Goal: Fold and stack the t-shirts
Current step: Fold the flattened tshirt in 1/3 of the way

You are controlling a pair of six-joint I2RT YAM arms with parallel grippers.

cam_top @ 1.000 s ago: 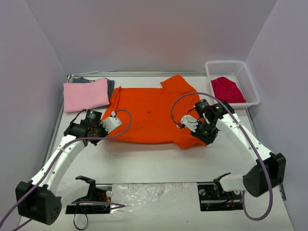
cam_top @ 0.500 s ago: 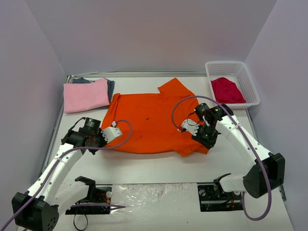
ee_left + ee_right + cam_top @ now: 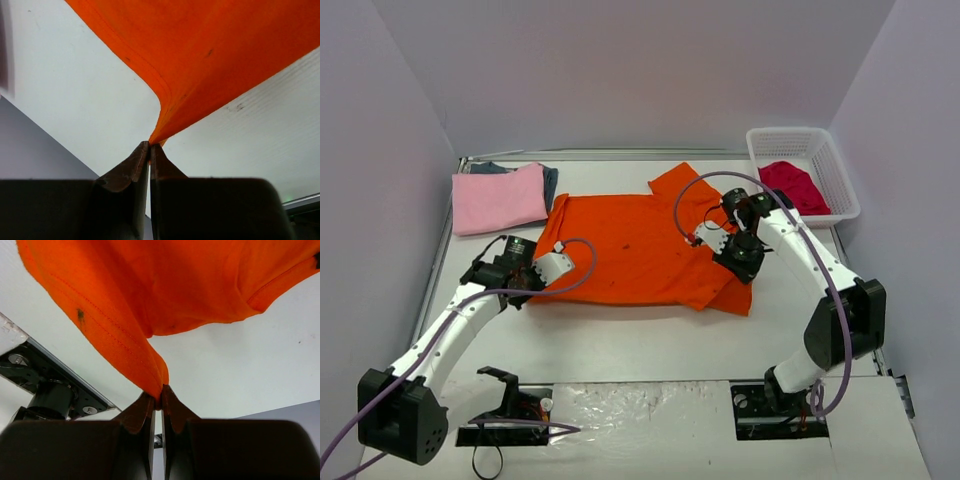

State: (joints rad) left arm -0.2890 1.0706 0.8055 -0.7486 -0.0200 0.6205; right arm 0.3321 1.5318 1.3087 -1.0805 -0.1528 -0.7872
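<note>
The bright orange t-shirt (image 3: 630,250) lies spread across the middle of the table. My left gripper (image 3: 533,288) is shut on its near-left corner; the left wrist view shows the cloth (image 3: 215,55) pinched between the tips of that gripper (image 3: 150,145). My right gripper (image 3: 738,260) is shut on the shirt's right side, lifting a fold (image 3: 165,285) that runs into its tips (image 3: 161,390). A folded light pink t-shirt (image 3: 500,196) lies at the back left on a dark blue-grey one (image 3: 551,180). A crimson t-shirt (image 3: 792,186) lies in the basket.
The white lattice basket (image 3: 842,172) stands at the back right by the wall. Grey walls close in the left, back and right sides. The arm bases and a plastic-covered strip (image 3: 640,405) take up the near edge. A metal bracket (image 3: 47,385) shows in the right wrist view.
Both grippers first pulled the orange shirt toward the near edge, then the right gripper moved back with its side. The shirt now lies lower and flatter, its right edge doubled over.
</note>
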